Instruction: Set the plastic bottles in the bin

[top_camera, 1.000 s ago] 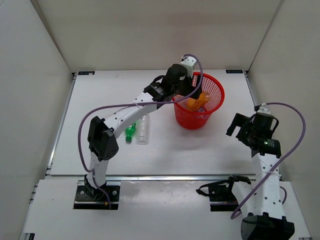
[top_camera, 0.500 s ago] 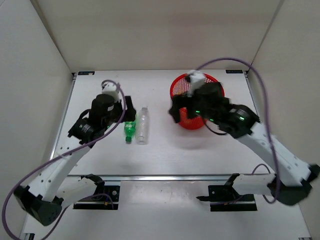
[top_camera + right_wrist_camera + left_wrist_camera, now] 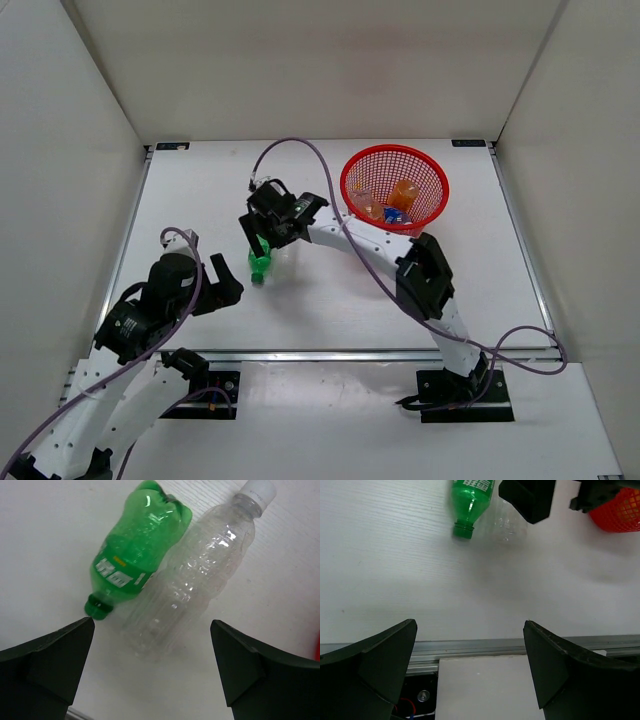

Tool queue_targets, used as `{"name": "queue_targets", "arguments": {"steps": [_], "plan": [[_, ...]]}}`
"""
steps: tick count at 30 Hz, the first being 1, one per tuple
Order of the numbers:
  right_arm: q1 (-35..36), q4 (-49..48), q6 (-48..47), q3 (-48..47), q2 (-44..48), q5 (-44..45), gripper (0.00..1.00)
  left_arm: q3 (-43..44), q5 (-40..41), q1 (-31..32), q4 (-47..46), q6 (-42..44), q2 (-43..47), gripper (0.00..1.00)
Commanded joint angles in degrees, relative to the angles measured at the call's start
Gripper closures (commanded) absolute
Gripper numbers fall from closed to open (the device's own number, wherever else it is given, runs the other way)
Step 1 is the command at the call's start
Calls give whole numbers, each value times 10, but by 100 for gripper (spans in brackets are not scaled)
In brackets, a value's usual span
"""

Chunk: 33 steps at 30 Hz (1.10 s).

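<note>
Right hand (image 3: 152, 625) swung over clear bottle (image 3: 190, 580).

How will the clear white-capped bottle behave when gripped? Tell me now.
The clear bottle looks empty, so it is probably light. Its thin ribbed wall will likely dent under a hard squeeze. Round and lying on its side beside the green bottle, it may roll if nudged.
</note>
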State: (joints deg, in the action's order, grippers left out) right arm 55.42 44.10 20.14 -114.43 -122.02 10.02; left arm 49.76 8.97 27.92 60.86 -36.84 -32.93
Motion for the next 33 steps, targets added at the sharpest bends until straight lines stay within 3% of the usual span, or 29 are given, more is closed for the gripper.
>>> {"name": "queue_targets", "arguments": {"steps": [1, 8, 10, 14, 19, 20, 22, 24, 28, 33], "plan": [[-16, 23, 46, -61, -38, 61, 1, 15, 19, 0, 27, -18, 11, 1], [-31, 46, 73, -119, -125, 102, 1, 17, 22, -2, 29, -10, 10, 1], [-29, 35, 78, -96, -132, 119, 3, 23, 24, -2, 30, -6, 14, 1], [-35, 28, 89, -55, -123, 120, 16, 20, 25, -1, 29, -7, 6, 1], [-37, -36, 104, 32, -89, 115, 19, 23, 31, -6, 13, -1, -6, 2], [-39, -42, 105, 54, -82, 108, 23, 19, 32, -6, 11, -1, -6, 1], [-42, -57, 110, 70, -64, 100, 46, 20, 30, -10, 1, 4, -11, 2], [-48, -53, 98, 54, -50, 86, 53, 17, 31, -14, -8, 4, -18, 1], [-48, -28, 49, -1, 3, 95, 61, 3, 12, -23, -45, 10, -28, 1], [-77, -10, -4, -77, 89, 47, 63, -9, -4, -33, -79, 22, -51, 1]]}}
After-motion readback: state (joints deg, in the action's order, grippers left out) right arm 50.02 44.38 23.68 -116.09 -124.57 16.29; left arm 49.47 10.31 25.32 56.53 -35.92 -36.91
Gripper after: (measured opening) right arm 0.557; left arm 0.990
